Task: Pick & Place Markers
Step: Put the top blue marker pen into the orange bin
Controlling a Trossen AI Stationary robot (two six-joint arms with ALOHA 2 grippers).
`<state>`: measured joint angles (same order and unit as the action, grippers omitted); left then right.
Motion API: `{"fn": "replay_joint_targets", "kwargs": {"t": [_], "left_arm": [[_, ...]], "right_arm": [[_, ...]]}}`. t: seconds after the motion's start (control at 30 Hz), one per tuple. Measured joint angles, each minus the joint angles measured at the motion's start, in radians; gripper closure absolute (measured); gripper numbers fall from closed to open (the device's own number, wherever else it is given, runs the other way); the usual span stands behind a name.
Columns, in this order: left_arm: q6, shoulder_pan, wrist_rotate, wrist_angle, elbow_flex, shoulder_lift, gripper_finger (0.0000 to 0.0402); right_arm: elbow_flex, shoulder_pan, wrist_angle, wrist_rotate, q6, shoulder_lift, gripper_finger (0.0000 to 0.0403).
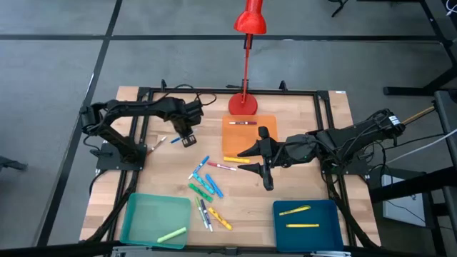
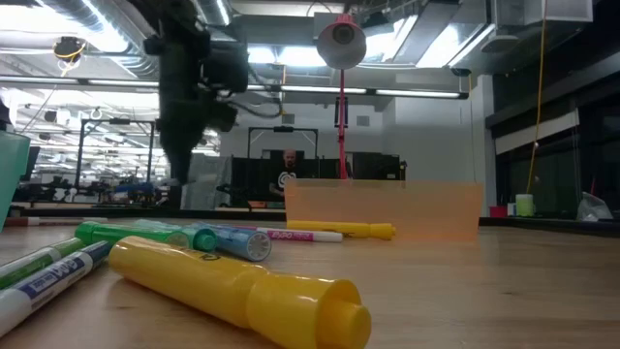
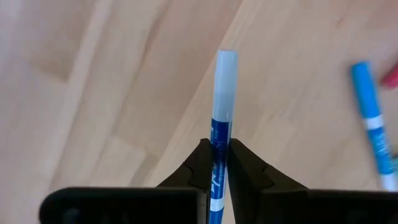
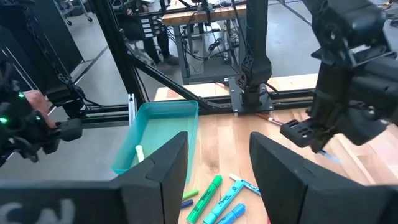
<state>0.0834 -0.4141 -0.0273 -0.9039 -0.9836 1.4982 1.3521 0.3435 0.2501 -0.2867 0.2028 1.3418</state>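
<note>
My left gripper [image 3: 219,163] pinches a thin blue marker with a pale translucent cap [image 3: 222,99] above the wooden tabletop [image 1: 300,121], so I judge the carry underway. Next I must reach the orange mat. My right gripper [image 1: 261,158], fingers spread, waits mid-table.

Left gripper [image 3: 220,163] fingers pinched; right gripper [image 1: 263,158] spread.

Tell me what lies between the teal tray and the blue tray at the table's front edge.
In the high view, bare wood for most of it; beside the teal tray lie a few markers. Near the blue tray nothing lies.
</note>
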Motion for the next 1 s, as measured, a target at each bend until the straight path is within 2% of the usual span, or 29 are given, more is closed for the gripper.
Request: {"fn": "replay_joint_targets", "kwargs": {"t": [0.33, 0.67, 0.77, 0.87, 1.0], "left_arm": [[0.001, 0.045, 0.0, 0.028, -0.168, -0.002, 0.0379], [0.036, 0.109, -0.038, 0.218, -0.239, -0.002, 0.0379], [0.044, 0.123, -0.04, 0.264, -0.247, -0.002, 0.0379], [0.05, 0.135, -0.054, 0.296, -0.246, -0.002, 0.0379], [0.052, 0.154, -0.059, 0.351, -0.246, -0.002, 0.0379]], "right_arm": [[0.0, 0.0, -0.024, 0.001, -0.001, 0.0, 0.0232], [0.0, 0.0, -0.008, -0.004, -0.023, -0.066, 0.0232], [0.0, 0.0, 0.054, -0.054, -0.023, -0.095, 0.0235], [0.0, 0.001, 0.145, -0.104, -0.019, -0.118, 0.0253], [0.0, 0.001, 0.217, -0.111, -0.008, -0.143, 0.0294]]}}
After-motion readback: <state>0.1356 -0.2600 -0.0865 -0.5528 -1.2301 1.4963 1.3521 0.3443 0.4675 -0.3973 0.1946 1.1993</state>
